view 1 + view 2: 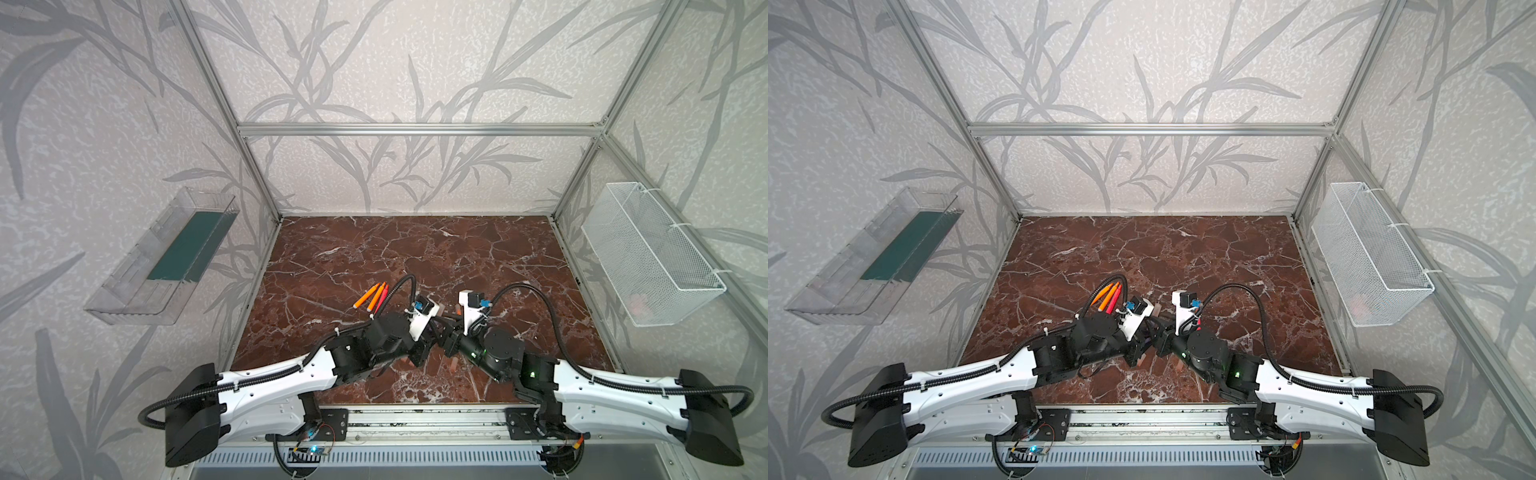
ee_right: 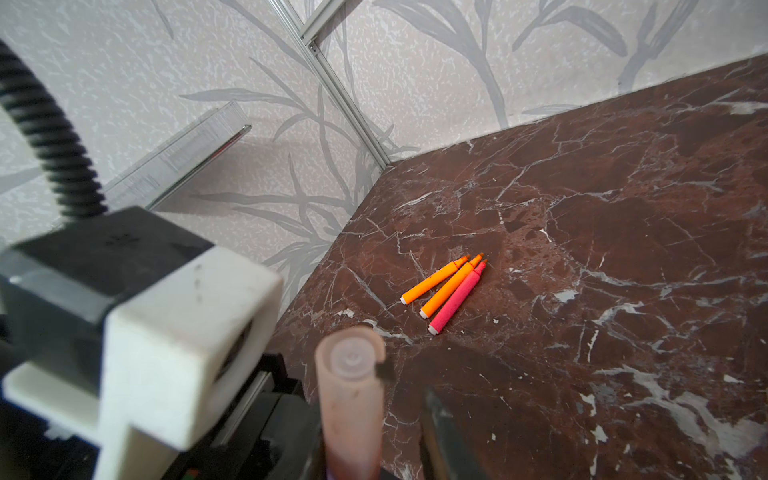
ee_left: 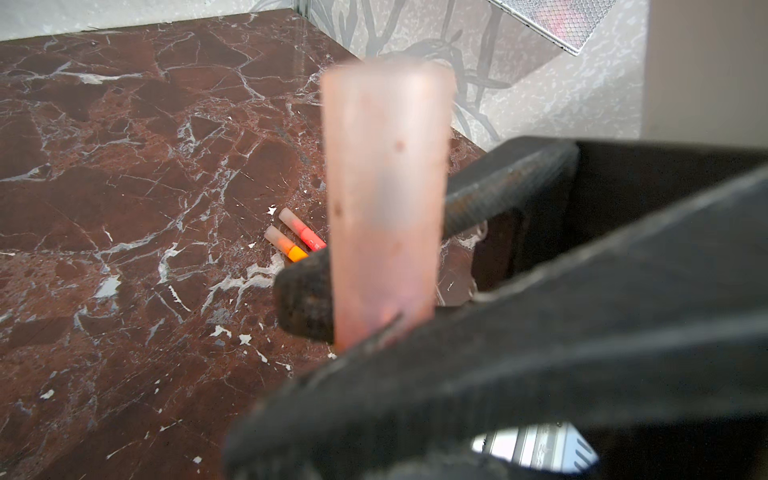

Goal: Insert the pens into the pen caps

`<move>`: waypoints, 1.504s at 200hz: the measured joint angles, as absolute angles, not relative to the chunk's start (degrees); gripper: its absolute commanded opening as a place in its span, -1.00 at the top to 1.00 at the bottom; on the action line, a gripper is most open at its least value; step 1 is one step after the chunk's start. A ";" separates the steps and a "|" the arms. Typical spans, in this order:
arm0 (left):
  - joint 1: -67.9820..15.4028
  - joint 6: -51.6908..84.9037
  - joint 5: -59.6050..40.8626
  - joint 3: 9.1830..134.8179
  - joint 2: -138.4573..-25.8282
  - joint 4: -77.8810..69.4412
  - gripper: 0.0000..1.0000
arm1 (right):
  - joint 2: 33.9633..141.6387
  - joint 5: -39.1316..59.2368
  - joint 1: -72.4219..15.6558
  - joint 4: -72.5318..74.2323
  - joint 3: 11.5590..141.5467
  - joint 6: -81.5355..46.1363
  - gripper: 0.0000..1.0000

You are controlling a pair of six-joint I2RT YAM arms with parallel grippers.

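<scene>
Cap (image 3: 386, 208) pinched — right fingers, three pens (image 2: 453, 284) uncapped

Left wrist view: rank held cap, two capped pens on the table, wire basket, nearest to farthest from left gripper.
1. Pen cap: clamped in the right gripper.
2. Orange capped pen and red-pink capped pen: together on the table; too close to call.
3. Wire basket: hung beyond the table edge.
</scene>
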State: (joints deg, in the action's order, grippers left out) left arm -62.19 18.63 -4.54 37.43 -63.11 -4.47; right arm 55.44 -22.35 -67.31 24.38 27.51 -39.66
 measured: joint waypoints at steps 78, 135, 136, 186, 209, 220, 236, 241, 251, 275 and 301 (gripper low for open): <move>-62.19 18.81 -2.81 37.12 -63.05 -4.43 0.28 | 56.40 -23.44 -67.11 23.66 28.29 -42.96 0.91; -60.51 21.52 6.48 35.27 -62.24 -0.64 -0.18 | 55.68 -26.04 -57.28 7.70 28.45 -47.42 0.94; -60.31 21.65 6.68 35.16 -62.22 -0.43 -0.18 | 55.70 -26.02 -57.14 7.55 28.45 -47.44 0.95; -48.49 27.18 9.45 31.22 -60.18 6.39 -0.23 | 67.09 -21.65 -51.00 -2.11 34.52 -47.37 1.00; -45.17 28.71 12.14 31.16 -59.29 10.13 -0.28 | 75.02 -19.42 -49.78 -5.61 39.94 -45.80 1.00; -44.03 29.06 12.75 31.16 -59.20 11.29 -0.28 | 78.30 -18.72 -49.08 -6.94 42.35 -44.99 1.00; -42.65 29.34 13.30 31.16 -59.29 12.67 -0.29 | 82.74 -17.85 -47.86 -9.56 45.78 -43.55 1.00; -42.17 29.41 13.43 31.16 -59.40 12.86 -0.29 | 83.96 -17.65 -47.53 -10.41 46.72 -43.09 1.00; -41.41 29.58 13.47 31.16 -59.77 13.04 -0.29 | 86.35 -17.50 -46.89 -12.34 48.62 -42.19 1.00; -39.46 29.63 13.41 31.62 -62.50 13.41 -0.28 | 91.11 -17.41 -45.63 -17.58 52.64 -40.25 1.00; -37.76 29.56 13.23 32.97 -66.78 13.65 -0.25 | 94.11 -17.43 -44.12 -21.82 54.87 -38.65 1.00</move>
State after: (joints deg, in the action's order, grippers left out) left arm -37.76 29.56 13.23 32.97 -66.78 13.65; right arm 94.11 -17.43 -44.12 -21.82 54.87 -38.65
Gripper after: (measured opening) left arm 0.633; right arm 0.165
